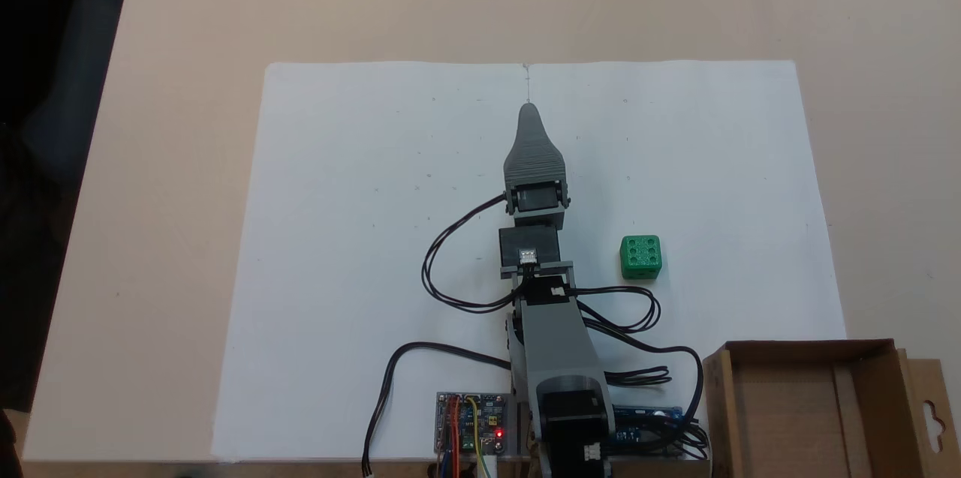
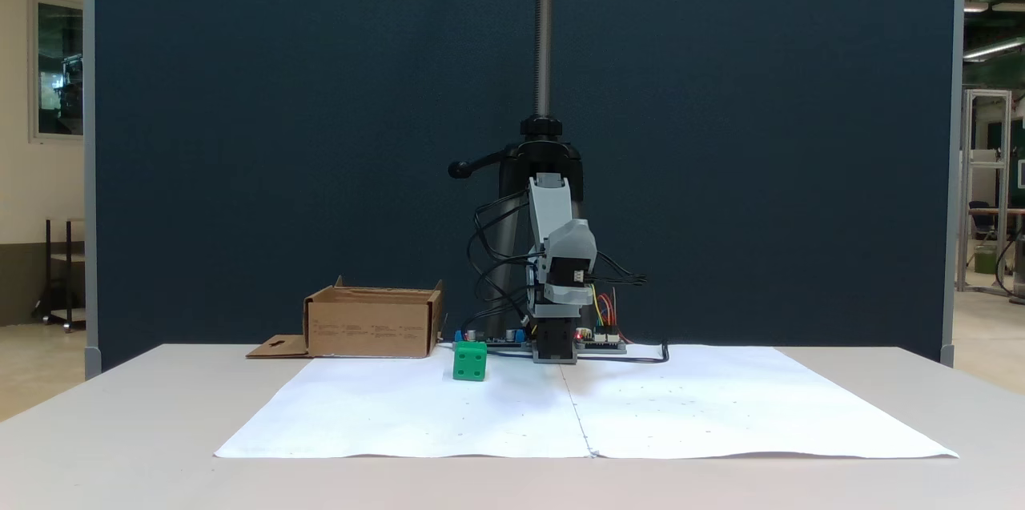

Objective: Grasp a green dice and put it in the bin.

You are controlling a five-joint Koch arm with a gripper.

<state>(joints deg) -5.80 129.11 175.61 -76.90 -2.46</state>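
The green dice (image 1: pixel 640 257) lies on the white paper with its six-pip face up; from the front the green dice (image 2: pixel 469 360) stands left of the arm. The bin (image 1: pixel 784 418), a shallow brown cardboard box, sits at the lower right corner of the paper; its side flap has a keyhole slot. From the front the bin (image 2: pixel 372 325) stands behind and left of the dice. My gripper (image 1: pixel 529 112) points away from the base along the paper's middle seam, left of the dice and well apart from it. Its jaws overlap, so just one tip shows. From the front the gripper (image 2: pixel 570 242) hangs above the table.
The white paper sheet (image 1: pixel 360 238) covers the middle of the beige table. Circuit boards (image 1: pixel 471 424) and looping black cables (image 1: pixel 443 260) lie around the arm's base. A dark pole (image 2: pixel 544 22) and a blue partition stand behind the arm.
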